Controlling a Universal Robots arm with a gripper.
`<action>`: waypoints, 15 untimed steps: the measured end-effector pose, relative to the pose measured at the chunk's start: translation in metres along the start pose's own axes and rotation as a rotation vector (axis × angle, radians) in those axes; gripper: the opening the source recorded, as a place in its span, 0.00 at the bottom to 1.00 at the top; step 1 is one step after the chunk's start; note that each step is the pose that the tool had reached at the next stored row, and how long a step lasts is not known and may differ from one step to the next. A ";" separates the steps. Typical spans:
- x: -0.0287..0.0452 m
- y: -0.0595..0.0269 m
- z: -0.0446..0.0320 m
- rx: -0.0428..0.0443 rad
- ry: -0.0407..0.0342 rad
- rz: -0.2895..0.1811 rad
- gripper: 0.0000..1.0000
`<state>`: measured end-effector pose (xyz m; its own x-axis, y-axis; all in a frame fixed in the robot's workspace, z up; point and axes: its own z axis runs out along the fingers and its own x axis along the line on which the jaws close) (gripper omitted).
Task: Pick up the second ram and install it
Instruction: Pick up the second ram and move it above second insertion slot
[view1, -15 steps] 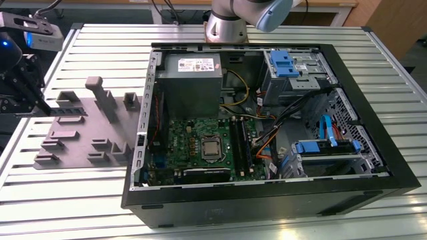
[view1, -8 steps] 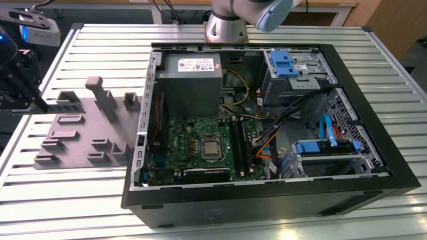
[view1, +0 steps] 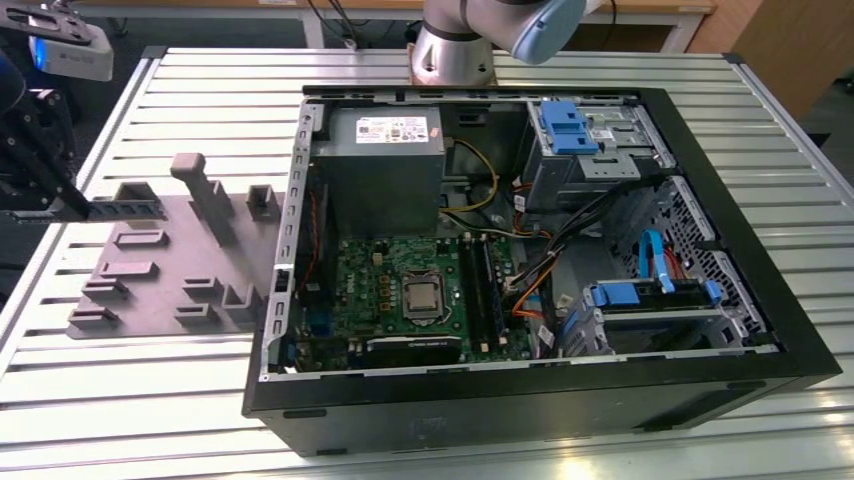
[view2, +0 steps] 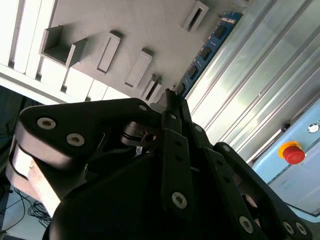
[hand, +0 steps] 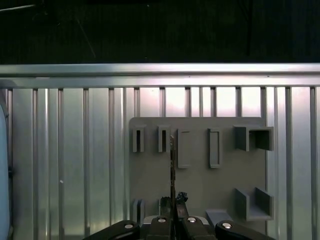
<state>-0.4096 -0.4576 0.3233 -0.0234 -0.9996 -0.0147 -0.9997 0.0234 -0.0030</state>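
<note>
Second ram (view2: 205, 51) looks thin, light and stiff. It could likely snap or scratch, so it is best held by its two flat sides near the middle. The fingers (view2: 176, 135) are clamped near the middle of it that way, and one half sticks out over the grey plate (hand: 200, 190). The plate lies flat on the ribbed metal bench (hand: 75, 150). Beside the plate sits the open computer case (view1: 534, 410). Above the plate there is room to move.
</note>
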 end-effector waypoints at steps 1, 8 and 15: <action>0.0000 0.0000 -0.0014 -0.0001 0.0000 0.000 0.14; -0.0002 0.0000 -0.0126 0.0000 0.0000 0.000 0.14; -0.0003 -0.0001 -0.0232 0.0000 0.0000 0.000 0.14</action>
<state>-0.4096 -0.4576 0.3466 -0.0234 -0.9996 -0.0147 -0.9997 0.0235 -0.0031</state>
